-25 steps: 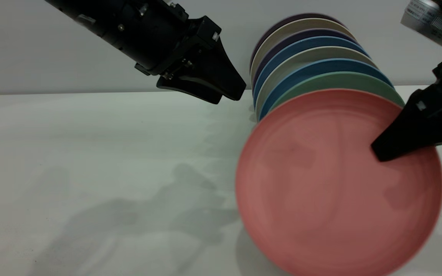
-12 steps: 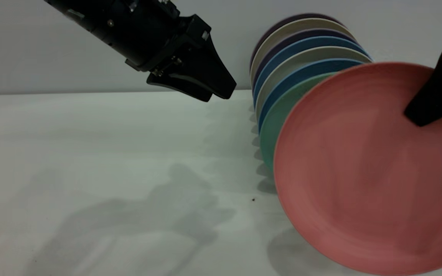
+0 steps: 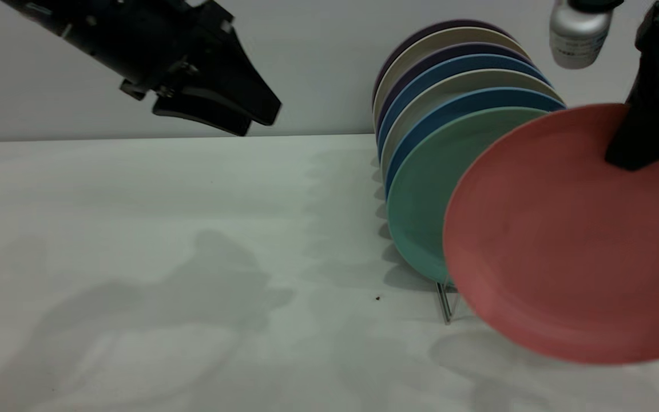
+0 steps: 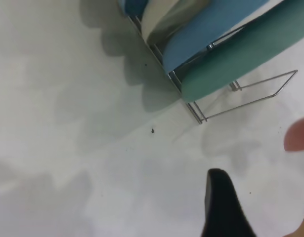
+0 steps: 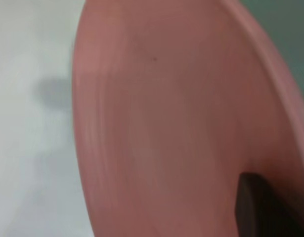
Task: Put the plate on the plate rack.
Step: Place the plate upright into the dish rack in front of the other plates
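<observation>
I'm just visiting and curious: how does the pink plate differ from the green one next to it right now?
The pink plate is gripped at its upper rim by the right gripper, clear of the table; the green plate stands in the plate rack. The pink plate sits in no slot, while the green plate fills the last occupied slot, with an empty wire loop in front. They differ in colour. Both are round and look alike in size.

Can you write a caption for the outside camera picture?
Right gripper holds the pink plate tilted beside the mint-green plate at the plate rack.
</observation>
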`<state>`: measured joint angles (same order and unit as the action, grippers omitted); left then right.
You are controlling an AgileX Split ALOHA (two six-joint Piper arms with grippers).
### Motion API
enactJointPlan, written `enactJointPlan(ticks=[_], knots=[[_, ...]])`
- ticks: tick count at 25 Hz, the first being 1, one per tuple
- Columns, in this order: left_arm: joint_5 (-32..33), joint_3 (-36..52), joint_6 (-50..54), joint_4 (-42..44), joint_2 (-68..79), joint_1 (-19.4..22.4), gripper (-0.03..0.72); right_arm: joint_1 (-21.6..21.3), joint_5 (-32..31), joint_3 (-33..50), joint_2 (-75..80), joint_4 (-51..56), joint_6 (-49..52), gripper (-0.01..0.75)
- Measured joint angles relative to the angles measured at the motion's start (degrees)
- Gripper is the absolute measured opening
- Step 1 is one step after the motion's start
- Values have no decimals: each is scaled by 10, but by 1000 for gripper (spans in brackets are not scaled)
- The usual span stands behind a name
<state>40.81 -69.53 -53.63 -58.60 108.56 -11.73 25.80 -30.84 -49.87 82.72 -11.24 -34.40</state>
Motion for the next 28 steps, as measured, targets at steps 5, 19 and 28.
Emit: enactJointPlan(ticks=[5,19,28], knots=[[5,0,-1,-3,-3,3,445,35,-20,-41,0,-98,53,79],[5,0,-6,-12,-3,8,445,56,-23,-62,0,-197,88,78],[5,0,-6,-16,-3,8,445,56,17,-62,0,-203,88,78]])
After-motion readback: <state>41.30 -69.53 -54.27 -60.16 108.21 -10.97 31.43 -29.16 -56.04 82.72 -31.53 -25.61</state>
